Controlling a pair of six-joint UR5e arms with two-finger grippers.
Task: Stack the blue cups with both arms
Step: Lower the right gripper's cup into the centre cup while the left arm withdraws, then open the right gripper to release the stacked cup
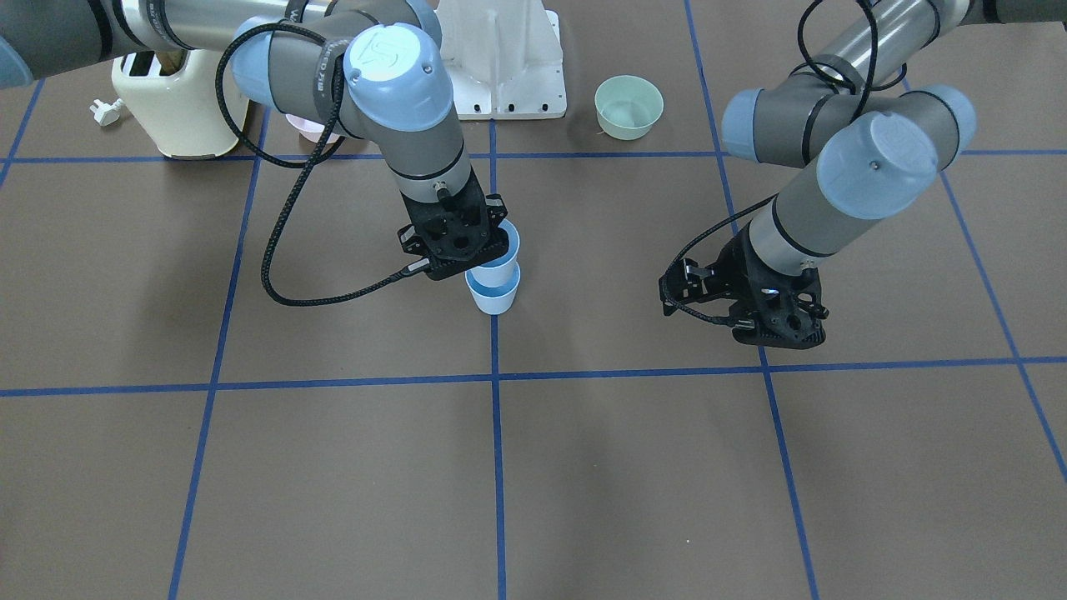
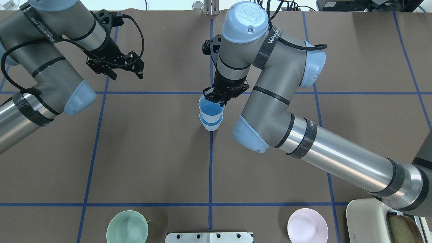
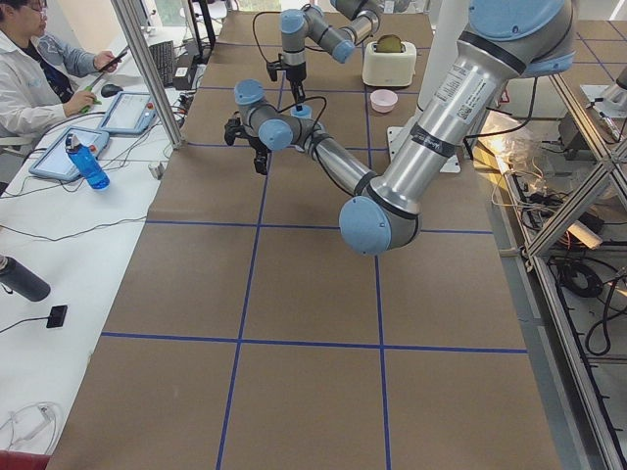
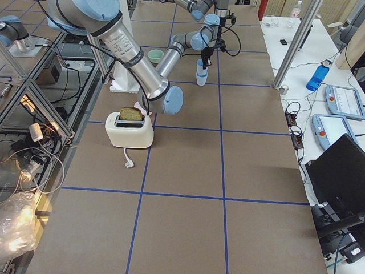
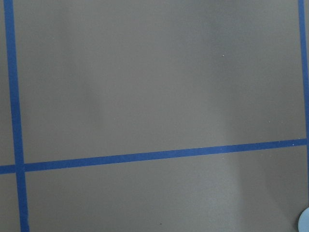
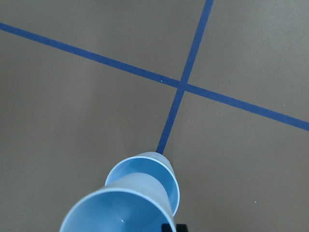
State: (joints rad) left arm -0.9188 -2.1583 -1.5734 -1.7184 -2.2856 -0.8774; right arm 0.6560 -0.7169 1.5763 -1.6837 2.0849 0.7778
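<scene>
Two pale blue cups stand one over the other at the table's middle. The lower cup (image 1: 493,296) (image 2: 211,124) rests on a blue tape line. The upper cup (image 1: 503,252) (image 2: 209,108) is upright, with its base at or just inside the lower cup's rim. My right gripper (image 1: 475,254) (image 2: 218,102) is shut on the upper cup's rim. In the right wrist view the held cup (image 6: 116,212) is close and the lower cup (image 6: 149,176) sits just beyond it. My left gripper (image 1: 754,312) (image 2: 125,72) is open, empty, and well apart from the cups.
A mint-green bowl (image 1: 629,106) (image 2: 127,226) and a pink bowl (image 2: 307,226) sit near the robot's base. A cream toaster (image 1: 179,104) (image 4: 129,128) and the white base stand (image 1: 504,58) are there too. An operator (image 3: 39,78) sits at the side desk.
</scene>
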